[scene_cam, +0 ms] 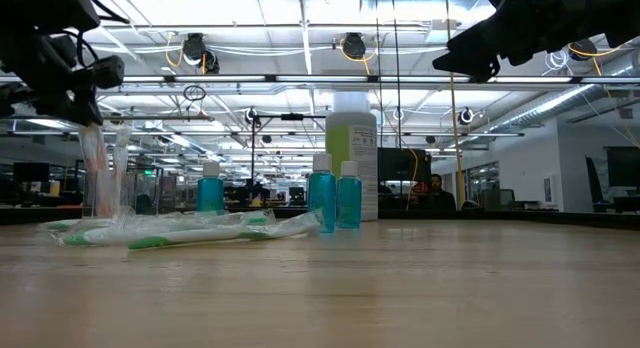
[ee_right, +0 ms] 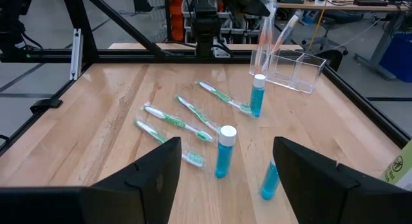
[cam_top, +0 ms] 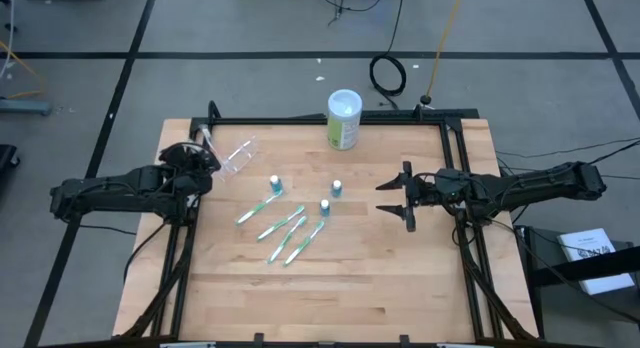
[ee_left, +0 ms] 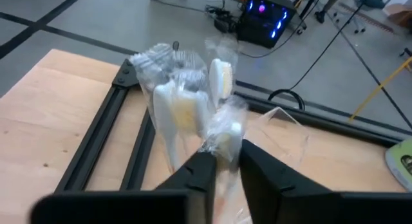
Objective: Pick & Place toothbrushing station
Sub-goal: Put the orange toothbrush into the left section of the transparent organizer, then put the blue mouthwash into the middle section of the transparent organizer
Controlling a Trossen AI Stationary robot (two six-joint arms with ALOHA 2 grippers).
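My left gripper is at the table's far left, above the board, and is shut on one of a bundle of wrapped pale pinkish toothbrushes. The bundle stands below it in the low view. The clear plastic cup sits on the table around their lower ends. Several green-and-white toothbrushes lie flat mid-table. Three teal white-capped tubes stand upright among them. My right gripper is open and empty, above the table to the right of the tubes. My left gripper pinches one wrapped pale toothbrush between its two fingers, on the handle part, with the brush heads beyond the fingertips. The fingers slant down from the table's left. The bundle stands in the clear cup below them.
A bigger green-and-white canister stands at the table's far edge, in the middle. A black metal frame runs round the board. The near half of the table is bare wood.
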